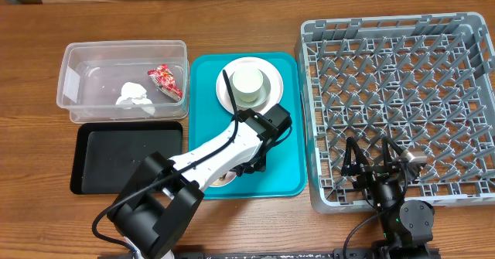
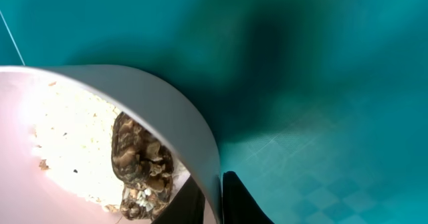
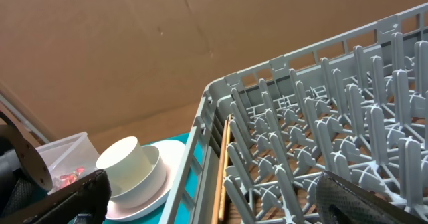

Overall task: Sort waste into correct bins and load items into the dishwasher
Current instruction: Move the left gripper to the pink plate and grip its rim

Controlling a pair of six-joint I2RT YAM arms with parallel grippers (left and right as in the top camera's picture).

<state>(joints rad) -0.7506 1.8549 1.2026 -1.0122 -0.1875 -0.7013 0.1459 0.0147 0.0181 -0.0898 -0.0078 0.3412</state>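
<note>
Left wrist alone shows rice and scrap inside bowl.

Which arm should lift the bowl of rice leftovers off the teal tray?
Left. The left gripper pinches the rim of the pale pink round bowl holding rice and a brown scrap; the right gripper hangs open over the grey plastic dish rack.

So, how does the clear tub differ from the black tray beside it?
The clear tub is see-through with tall walls; the black tray is opaque and shallow. The tub holds a white napkin and a red wrapper; the tray's visible part shows no waste. Both are rectangular, of similar footprint, left of the teal tray.
</note>
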